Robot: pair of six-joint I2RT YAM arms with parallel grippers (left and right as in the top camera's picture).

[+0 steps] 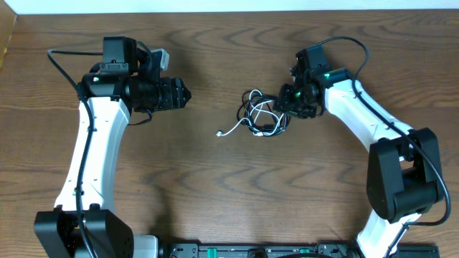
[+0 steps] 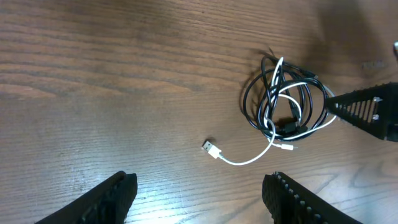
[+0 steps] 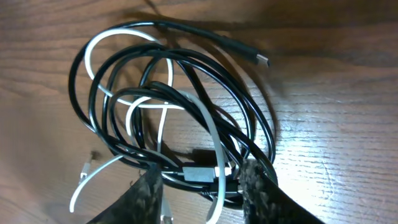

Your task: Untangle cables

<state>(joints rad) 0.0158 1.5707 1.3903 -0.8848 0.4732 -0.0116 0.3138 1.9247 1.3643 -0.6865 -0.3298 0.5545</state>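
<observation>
Right fingers (image 3: 258, 193), partly cropped, straddle the tangled cables (image 3: 205, 134) on the counter (image 3: 336, 124); whether they clamp cannot be told. Left fingers (image 2: 292, 199) spread wide, empty.

You: dark wood-grain bench (image 1: 215, 193) fills view; pale strip (image 1: 215, 5) along far edge; black rail (image 1: 251, 251) at near edge.

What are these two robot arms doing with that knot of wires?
They are untangling a bunch of thin black and white cables on the wooden table. The right gripper has its fingers either side of the bunch's strands; a grip isn't clear. The left gripper hangs open and empty, apart from it.
</observation>
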